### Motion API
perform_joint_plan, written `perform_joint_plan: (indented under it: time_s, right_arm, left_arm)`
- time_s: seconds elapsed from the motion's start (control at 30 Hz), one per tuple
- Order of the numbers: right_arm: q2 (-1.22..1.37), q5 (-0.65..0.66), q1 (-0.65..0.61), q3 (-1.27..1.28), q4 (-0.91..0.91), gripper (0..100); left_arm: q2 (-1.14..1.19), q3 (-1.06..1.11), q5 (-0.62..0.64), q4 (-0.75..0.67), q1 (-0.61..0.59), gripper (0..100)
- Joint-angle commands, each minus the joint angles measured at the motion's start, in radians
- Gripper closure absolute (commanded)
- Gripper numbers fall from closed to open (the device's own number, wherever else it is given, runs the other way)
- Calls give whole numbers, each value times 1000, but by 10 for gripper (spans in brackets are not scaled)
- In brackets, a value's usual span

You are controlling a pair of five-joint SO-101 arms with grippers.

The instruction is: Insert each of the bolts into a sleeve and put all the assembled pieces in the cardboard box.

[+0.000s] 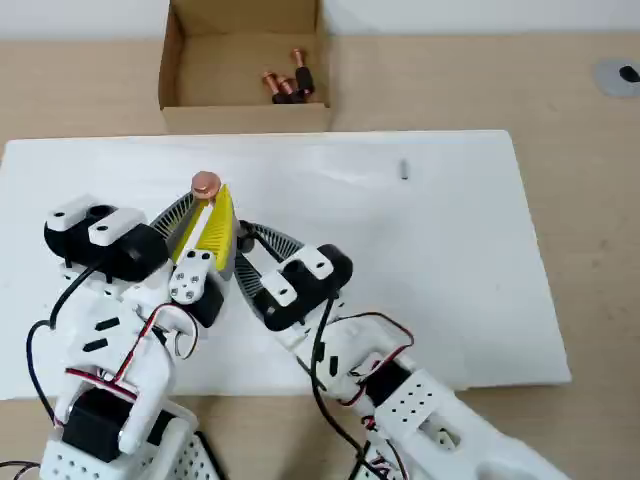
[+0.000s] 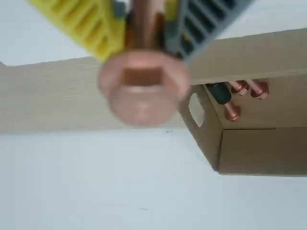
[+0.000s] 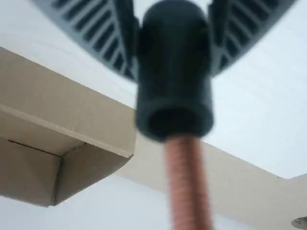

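Copper is the colour of the bolt (image 2: 142,88) held in the left tool (image 2: 144,24). One yellow finger and one grey finger are closed narrowly on its shaft. The wide round head sticks out past the fingertips.

The right tool (image 3: 172,28) has two dark grey ribbed fingers, and they are clamped on a black sleeve (image 3: 173,72). The open end of the sleeve faces the wrist camera. A threaded copper shaft meets that opening, but how far it sits inside cannot be told.

From above, the two tools come together tip to tip, and the bolt head points toward the cardboard box (image 1: 245,118). Both tools hang over the far left part of a white sheet (image 1: 420,280), which covers much of a pale wooden table (image 1: 590,220). The arms behind them are white and black, with loose black and red cables.

The box stands on the bare wood just past the far edge of the sheet, close to the bolt head. Its top is open. Three assembled pieces (image 1: 285,82) lie together inside, near its front right corner as seen from above. Each is a copper bolt in a black sleeve.

A small dark mark (image 1: 404,170) sits on the sheet, well to the right of the tools. It is too small to identify. A grey disc (image 1: 618,76) with a dark centre is set into the table near its far right edge.
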Motion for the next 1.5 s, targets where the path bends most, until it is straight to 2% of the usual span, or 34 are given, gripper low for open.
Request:
perform_joint_plan:
  time_s: [0.0,0.43,0.63,1.0,1.17,1.3,1.47]
  right_arm:
    - [-27,-9,-1,-4,-21,988]
    - [-27,-11,-1,-2,-21,988]
    - [-27,-11,-1,2,-21,988]
    - [-27,-11,-1,13,-25,988]
    - [-27,-11,-1,13,-25,988]
    - [-27,-11,-1,13,-25,988]
    - [-27,-11,-1,13,-25,988]
  left_arm:
    - [-1,-8,11,6,12,990]
    - [1,-8,12,35,15,990]
    - [1,-20,8,94,87,990]
    - [-1,-20,5,92,84,983]
    - [-1,-20,29,89,3,892]
    - [-1,-32,55,91,-61,874]
    - [-1,-43,55,92,-78,858]
